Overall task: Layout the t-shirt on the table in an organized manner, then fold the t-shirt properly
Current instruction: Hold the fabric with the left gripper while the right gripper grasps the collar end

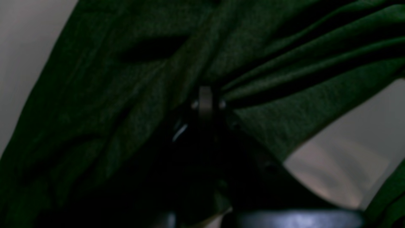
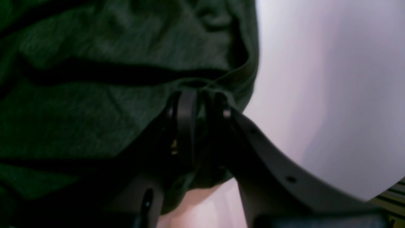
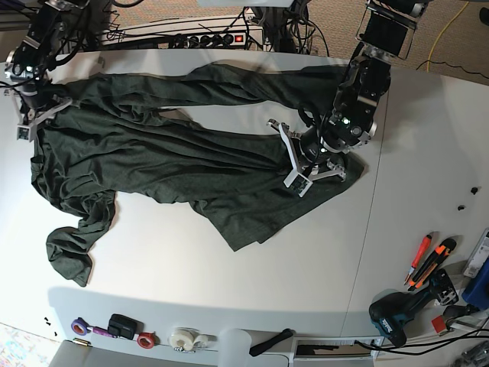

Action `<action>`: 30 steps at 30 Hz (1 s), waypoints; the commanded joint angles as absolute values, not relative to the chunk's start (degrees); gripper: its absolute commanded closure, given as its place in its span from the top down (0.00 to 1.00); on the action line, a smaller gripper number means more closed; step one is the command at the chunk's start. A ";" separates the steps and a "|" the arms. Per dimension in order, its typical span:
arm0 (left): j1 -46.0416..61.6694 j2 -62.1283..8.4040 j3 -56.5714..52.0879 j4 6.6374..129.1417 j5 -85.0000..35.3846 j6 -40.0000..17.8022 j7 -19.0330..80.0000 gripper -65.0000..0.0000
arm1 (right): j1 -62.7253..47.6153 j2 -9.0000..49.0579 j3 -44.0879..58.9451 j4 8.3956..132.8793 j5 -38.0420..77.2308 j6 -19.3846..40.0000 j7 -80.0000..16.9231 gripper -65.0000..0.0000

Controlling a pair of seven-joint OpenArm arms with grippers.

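The dark green t-shirt (image 3: 168,160) lies crumpled and stretched wide across the white table (image 3: 229,275), one sleeve trailing toward the front left. At the shirt's right end my left gripper (image 3: 295,165) is shut on a bunch of its fabric; the left wrist view shows folds (image 1: 284,63) radiating from the pinched fingertips of the left gripper (image 1: 205,99). At the far left edge my right gripper (image 3: 37,118) is shut on the shirt's hem. In the right wrist view the hem (image 2: 240,72) runs into the closed jaws of the right gripper (image 2: 201,95).
Tape rolls (image 3: 183,338) and small items line the front edge. Orange cutters (image 3: 428,260) and a drill (image 3: 397,313) lie at the front right. A power strip (image 3: 191,34) and cables run along the back edge. A thin seam (image 3: 374,206) crosses the table on the right.
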State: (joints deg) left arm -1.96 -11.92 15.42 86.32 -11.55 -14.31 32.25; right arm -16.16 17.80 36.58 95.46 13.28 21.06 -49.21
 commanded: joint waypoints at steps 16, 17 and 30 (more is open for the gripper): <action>-2.09 -12.53 15.20 85.97 -9.17 -12.69 35.92 0.00 | -15.88 20.91 36.86 96.27 11.18 15.00 -43.42 0.17; -2.09 -12.56 15.20 85.97 -9.17 -12.69 35.90 0.00 | -15.86 20.80 36.86 96.27 15.33 18.20 -43.33 0.17; -2.09 -12.53 15.20 85.97 -9.19 -12.69 35.92 0.00 | -16.97 18.17 36.86 93.73 11.40 17.56 -43.99 0.16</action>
State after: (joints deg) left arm -1.98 -11.94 15.40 86.28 -11.55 -14.11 32.25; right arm -17.23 16.91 36.38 92.86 11.60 17.76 -45.50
